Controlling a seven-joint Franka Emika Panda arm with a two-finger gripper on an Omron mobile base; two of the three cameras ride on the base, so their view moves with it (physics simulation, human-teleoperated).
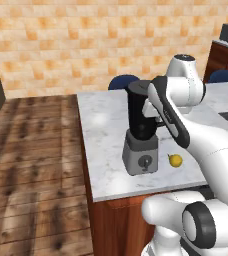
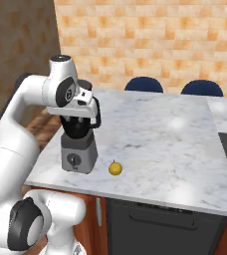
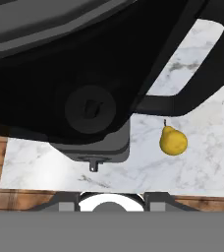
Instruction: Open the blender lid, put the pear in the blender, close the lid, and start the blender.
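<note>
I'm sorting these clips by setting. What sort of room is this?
Most likely a home kitchen, rendered. A blender and a pear sit on a marble counter, blue chairs are drawn up at its far side, and the back wall is orange tile.

No text, label, brand, number or sign can be read anywhere: the blender (image 1: 141, 142) with its grey base and round front knob is plain, and so is the marble counter (image 2: 175, 134).
</note>
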